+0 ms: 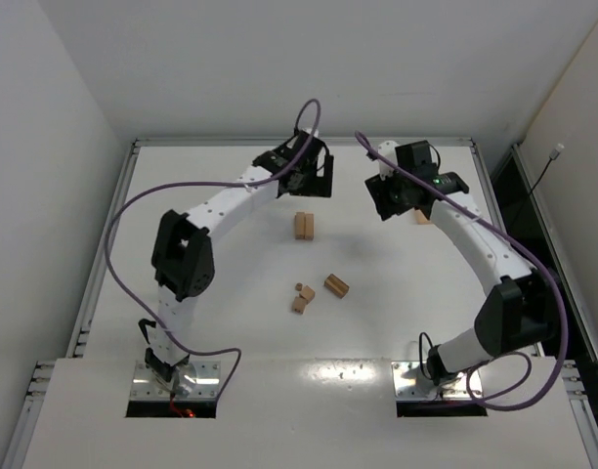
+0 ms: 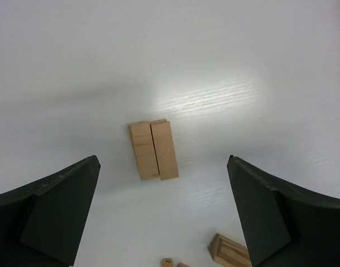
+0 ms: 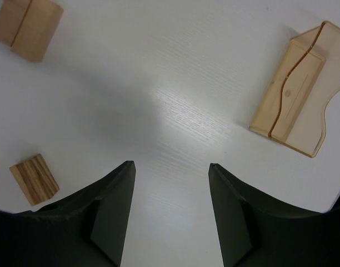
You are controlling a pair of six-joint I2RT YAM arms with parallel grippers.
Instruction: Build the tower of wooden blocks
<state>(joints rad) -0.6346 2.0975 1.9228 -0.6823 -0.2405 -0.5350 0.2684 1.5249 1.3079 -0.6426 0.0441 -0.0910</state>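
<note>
Two light wooden planks [image 1: 303, 226] lie side by side on the white table, touching along their long sides; they also show in the left wrist view [image 2: 154, 150] and in the right wrist view [image 3: 26, 28]. My left gripper [image 1: 309, 181] hovers just beyond them, open and empty [image 2: 163, 161]. A stubby grained block [image 1: 336, 285] lies nearer, also in the left wrist view [image 2: 228, 250] and the right wrist view [image 3: 34, 179]. Small blocks [image 1: 303, 297] lie beside it; one tiny cube [image 2: 168, 261] bears a "2". My right gripper [image 1: 392, 200] is open and empty [image 3: 171, 164] over bare table.
A translucent amber plastic box [image 3: 300, 97] lies at the right, with a pale flat piece seeming to be in it; in the top view it [image 1: 422, 217] peeks out from under the right arm. Raised table rim [image 1: 299, 142] runs along the back and sides.
</note>
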